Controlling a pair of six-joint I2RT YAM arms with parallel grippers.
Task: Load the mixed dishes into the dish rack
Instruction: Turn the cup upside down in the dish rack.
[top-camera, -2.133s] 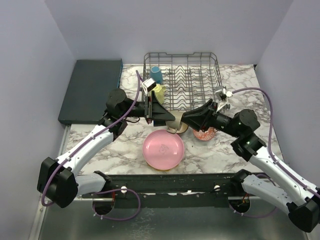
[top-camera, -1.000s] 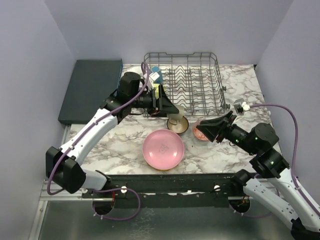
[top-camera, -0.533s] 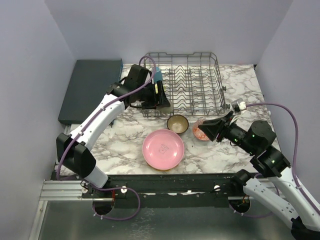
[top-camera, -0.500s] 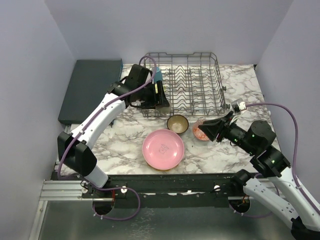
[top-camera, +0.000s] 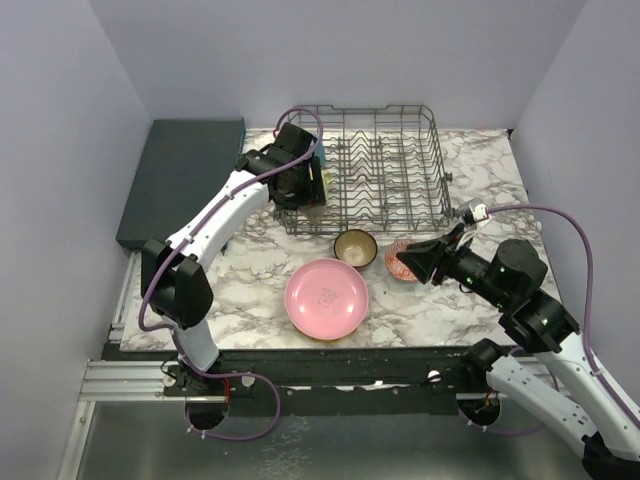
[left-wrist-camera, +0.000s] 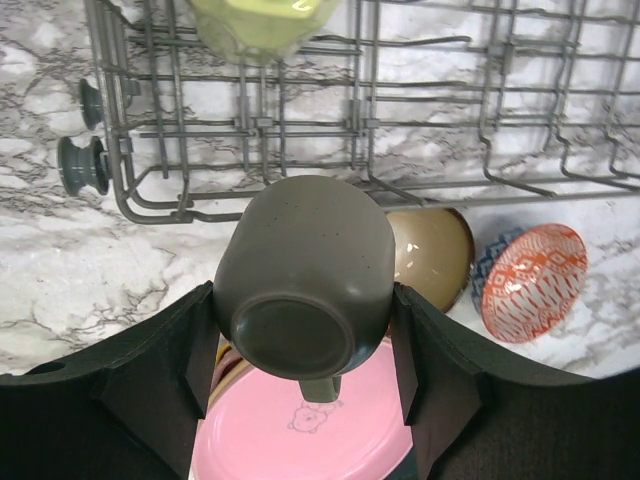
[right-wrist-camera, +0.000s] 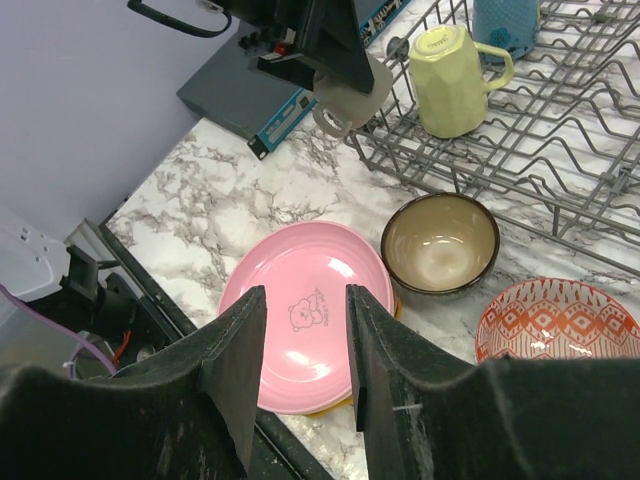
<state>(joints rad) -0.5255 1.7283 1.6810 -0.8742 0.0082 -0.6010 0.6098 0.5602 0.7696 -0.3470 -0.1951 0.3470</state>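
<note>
The mixed dishes are partly loaded: the grey-green mug (left-wrist-camera: 305, 265), clamped base-up in the left gripper (top-camera: 306, 188), has been carried from beside the brown bowl (right-wrist-camera: 440, 240) to the 7 o'clock corner of the dish rack (top-camera: 360, 107), so racking is judged imminent. The right gripper (right-wrist-camera: 302, 300), jaws parted and empty, has been drawn back toward 4 o'clock. Counted: three mugs, with the yellow mug (right-wrist-camera: 450, 80) and blue mug (right-wrist-camera: 505, 20) racked at 10 o'clock and one held. Two bowls, brown and the red-patterned bowl (right-wrist-camera: 555, 320), and one pink plate (top-camera: 327, 298) remain at 6 o'clock.
</note>
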